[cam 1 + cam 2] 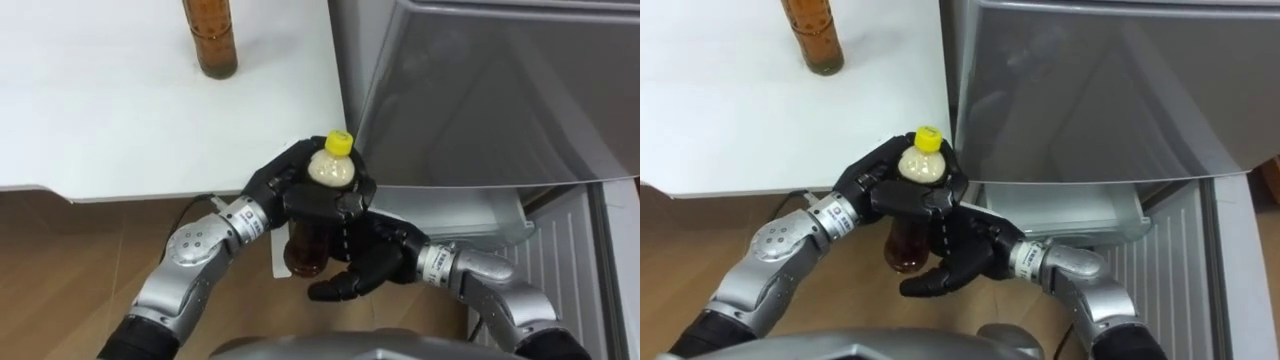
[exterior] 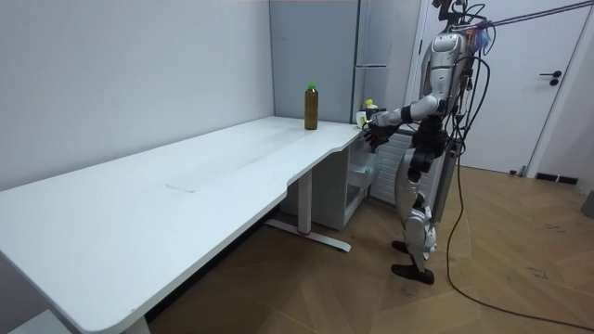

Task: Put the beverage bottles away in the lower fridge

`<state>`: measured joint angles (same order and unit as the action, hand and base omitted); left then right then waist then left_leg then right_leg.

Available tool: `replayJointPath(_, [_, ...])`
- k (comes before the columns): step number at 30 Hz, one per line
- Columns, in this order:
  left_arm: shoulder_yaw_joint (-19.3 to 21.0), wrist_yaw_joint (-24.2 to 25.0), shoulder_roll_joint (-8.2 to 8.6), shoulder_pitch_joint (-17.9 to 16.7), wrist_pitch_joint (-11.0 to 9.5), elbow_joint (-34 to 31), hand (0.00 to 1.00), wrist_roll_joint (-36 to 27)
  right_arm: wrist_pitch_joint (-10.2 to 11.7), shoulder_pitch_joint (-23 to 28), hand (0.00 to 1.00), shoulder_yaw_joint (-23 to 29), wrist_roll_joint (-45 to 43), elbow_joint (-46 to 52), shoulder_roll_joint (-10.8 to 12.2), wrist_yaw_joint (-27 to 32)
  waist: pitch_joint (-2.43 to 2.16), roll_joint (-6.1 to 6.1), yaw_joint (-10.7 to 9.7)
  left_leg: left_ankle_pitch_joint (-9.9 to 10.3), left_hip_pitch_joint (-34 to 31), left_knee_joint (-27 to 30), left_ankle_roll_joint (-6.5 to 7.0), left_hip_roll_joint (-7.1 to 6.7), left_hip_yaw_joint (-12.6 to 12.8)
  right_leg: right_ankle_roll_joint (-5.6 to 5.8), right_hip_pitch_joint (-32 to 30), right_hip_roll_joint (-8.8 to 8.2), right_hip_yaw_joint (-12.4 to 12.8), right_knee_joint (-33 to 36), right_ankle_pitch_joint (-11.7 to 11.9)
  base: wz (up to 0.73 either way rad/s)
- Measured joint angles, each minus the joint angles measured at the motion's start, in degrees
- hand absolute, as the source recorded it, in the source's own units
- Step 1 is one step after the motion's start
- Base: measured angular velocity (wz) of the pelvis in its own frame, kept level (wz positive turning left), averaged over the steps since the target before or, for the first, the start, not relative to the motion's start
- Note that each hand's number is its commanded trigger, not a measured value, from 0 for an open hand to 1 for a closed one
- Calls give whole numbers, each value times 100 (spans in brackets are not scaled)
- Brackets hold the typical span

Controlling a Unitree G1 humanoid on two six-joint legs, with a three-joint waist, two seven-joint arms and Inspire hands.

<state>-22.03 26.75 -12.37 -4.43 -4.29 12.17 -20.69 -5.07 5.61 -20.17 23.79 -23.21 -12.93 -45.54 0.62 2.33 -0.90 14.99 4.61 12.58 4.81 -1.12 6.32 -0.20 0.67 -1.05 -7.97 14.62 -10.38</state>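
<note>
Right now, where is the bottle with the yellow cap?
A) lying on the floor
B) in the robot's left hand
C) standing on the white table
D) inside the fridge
B: the left hand has its fingers curled round the yellow-capped bottle, held past the edge of the table in front of the fridge; the right hand is open just below it.

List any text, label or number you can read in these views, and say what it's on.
Nothing can be read in any view.
On the held bottle in the left hand: a pale band under the yellow cap, no print legible.
On the table bottle: no legible text; too small in the room view.
On the fridge: plain grey front, no sign or number.
</note>
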Motion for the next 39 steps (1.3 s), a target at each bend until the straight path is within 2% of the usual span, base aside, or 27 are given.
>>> replayJointPath(10, [-7,13,0,25,-1,50,100,50,-1,-1,0,-70,354,0,-5,138,14,-83,40,2,-4,-16,-1,21,28,-14,39,27,-11,-91,59,-1])
replayJointPath(12, [-16,21,-3,48,-2,76,100,48,-18,-1,100,-88,445,-1,-6,182,17,-93,58,2,-3,-25,-2,23,38,-15,37,28,-11,-93,61,0])
replayJointPath(17, [-19,45,-1,67,6,94,100,48,-135,-1,100,-88,585,-2,-5,353,17,-89,77,2,-3,-25,-2,24,45,-15,36,28,-16,-93,61,0])
replayJointPath(22, [-81,170,43,62,15,98,100,2,-146,-4,100,-41,567,-100,-4,676,16,-83,160,2,-3,-24,-2,24,61,-15,32,27,-17,-96,62,0])
replayJointPath(27, [-80,177,60,83,24,114,100,-43,-32,-9,100,-105,592,-87,14,662,9,-74,155,2,1,8,-2,26,63,-17,32,31,-13,-97,64,0])
replayJointPath(31, [-167,178,55,85,40,138,100,-192,-43,-8,100,-156,565,-120,-29,702,15,-61,164,2,0,6,-2,26,66,-16,34,29,-9,-95,67,0])
replayJointPath(32, [-203,182,39,79,52,141,80,-213,-44,-6,100,-174,541,-121,-50,669,20,-49,165,2,1,5,-2,26,67,-17,37,29,-9,-94,68,0])
replayJointPath(33, [-207,184,43,75,89,141,75,-218,-43,-6,100,-185,517,-121,-52,668,24,-38,164,2,0,2,-2,29,73,-19,37,31,-6,-90,70,0])
replayJointPath(34, [-206,184,47,75,121,140,53,-226,-43,-6,100,-195,514,-122,-57,668,26,-35,164,2,-1,-2,-2,29,75,-21,37,31,-5,-89,71,0])
replayJointPath(35, [-205,184,52,75,200,143,0,-225,-44,-6,100,-231,513,-140,-67,674,27,-30,164,2,0,-4,-2,30,78,-22,38,31,-5,-88,76,0])
replayJointPath(39, [-202,186,83,44,493,150,0,-225,-46,-7,100,-307,515,-380,0,677,42,-3,159,2,-6,-5,-2,32,83,-25,29,32,-4,-90,84,0])
